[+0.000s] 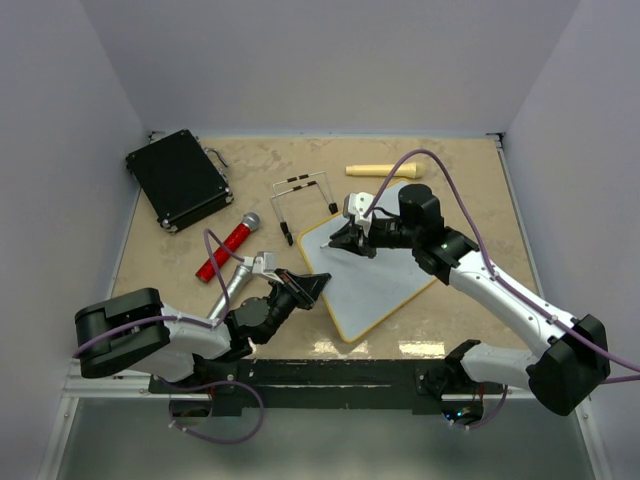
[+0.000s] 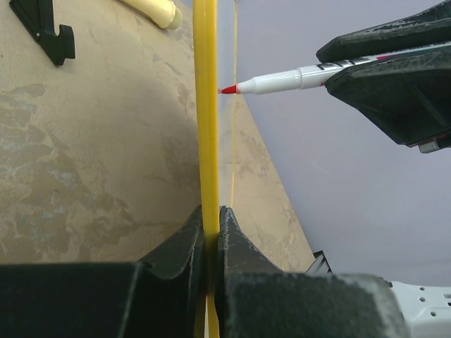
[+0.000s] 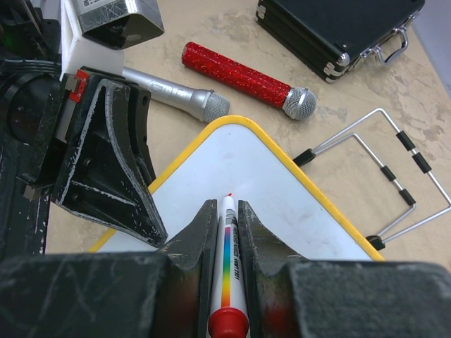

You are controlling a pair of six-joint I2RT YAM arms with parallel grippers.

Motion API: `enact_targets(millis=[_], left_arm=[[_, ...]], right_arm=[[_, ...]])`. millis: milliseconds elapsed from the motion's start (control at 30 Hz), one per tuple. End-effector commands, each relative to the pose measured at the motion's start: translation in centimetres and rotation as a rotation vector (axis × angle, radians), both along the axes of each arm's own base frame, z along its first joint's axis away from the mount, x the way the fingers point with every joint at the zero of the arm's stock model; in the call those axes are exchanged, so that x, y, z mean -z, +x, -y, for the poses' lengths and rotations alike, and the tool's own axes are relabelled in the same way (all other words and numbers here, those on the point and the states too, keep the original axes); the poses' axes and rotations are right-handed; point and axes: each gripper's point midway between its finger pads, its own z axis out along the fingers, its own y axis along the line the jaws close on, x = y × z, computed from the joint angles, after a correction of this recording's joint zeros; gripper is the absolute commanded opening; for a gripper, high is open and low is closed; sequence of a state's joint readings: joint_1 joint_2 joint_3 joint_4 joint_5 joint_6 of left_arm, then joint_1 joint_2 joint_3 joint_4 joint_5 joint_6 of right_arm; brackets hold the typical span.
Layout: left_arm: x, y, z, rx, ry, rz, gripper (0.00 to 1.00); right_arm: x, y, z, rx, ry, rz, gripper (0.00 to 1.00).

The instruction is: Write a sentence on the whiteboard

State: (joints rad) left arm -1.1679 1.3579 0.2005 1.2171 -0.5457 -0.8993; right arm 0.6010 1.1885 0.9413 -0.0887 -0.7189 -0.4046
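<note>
The left tool (image 1: 314, 286) grips the yellow edge of the whiteboard (image 1: 378, 282); the right tool (image 1: 350, 240) is clamped on a red-tipped marker (image 3: 227, 243) — tip over the blank surface near a corner.

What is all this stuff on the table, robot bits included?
whiteboard: 1, white with yellow frame, table centre, no writing seen
marker: 1, white with red tip, in the right tool, tip near the whiteboard
case: 1, black, far left corner
red mic: 1, red with silver head, left of the whiteboard
silver mic: 1, silver, beside the red mic
wire stand: 1, silver with black sleeves, beyond the whiteboard
cylinder: 1, cream, far centre
table: 1, tan, under everything
left tool: 1, black, shut on the whiteboard's edge
right tool: 1, black, shut on the marker
</note>
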Motion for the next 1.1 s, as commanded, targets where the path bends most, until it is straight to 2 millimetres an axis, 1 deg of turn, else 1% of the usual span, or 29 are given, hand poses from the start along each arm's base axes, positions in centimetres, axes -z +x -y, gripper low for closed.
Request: enact_targets(millis=[0,367,533,733,900,933,1067], left_arm=[[-3.5,-0.3,0.7,0.028,-0.074,0.087,0.0],[-3.4,-0.3,0.7,0.025,-0.072,0.085,0.0],[-3.5,-0.3,0.7,0.027,-0.073,0.086,0.0],[-3.4,-0.2,0.6,0.022,-0.072,0.086,0.0],[-3.3,-0.3,0.6,0.022,-0.07,0.084,0.0],[-3.2,-0.2,0.6,0.022,-0.068,0.083,0.0],[-3.1,-0.3,0.7,0.024,-0.066,0.081,0.0]], right_arm=[[0.4,-0.3,0.3,-0.011,-0.019,0.001,0.0],[2.3,-1.5,0.9,-0.028,-0.056,-0.045,0.0],[2.6,-2.5,1.1,-0.051,-0.059,-0.061,0.0],[3.6,-2.9,1.2,-0.066,-0.08,-0.088,0.0],[2.5,-2.6,1.2,-0.06,-0.068,-0.066,0.0],[1.9,-2.6,1.0,-0.07,-0.058,-0.057,0.0],[0.4,-2.2,0.8,-0.063,-0.038,-0.034,0.0]])
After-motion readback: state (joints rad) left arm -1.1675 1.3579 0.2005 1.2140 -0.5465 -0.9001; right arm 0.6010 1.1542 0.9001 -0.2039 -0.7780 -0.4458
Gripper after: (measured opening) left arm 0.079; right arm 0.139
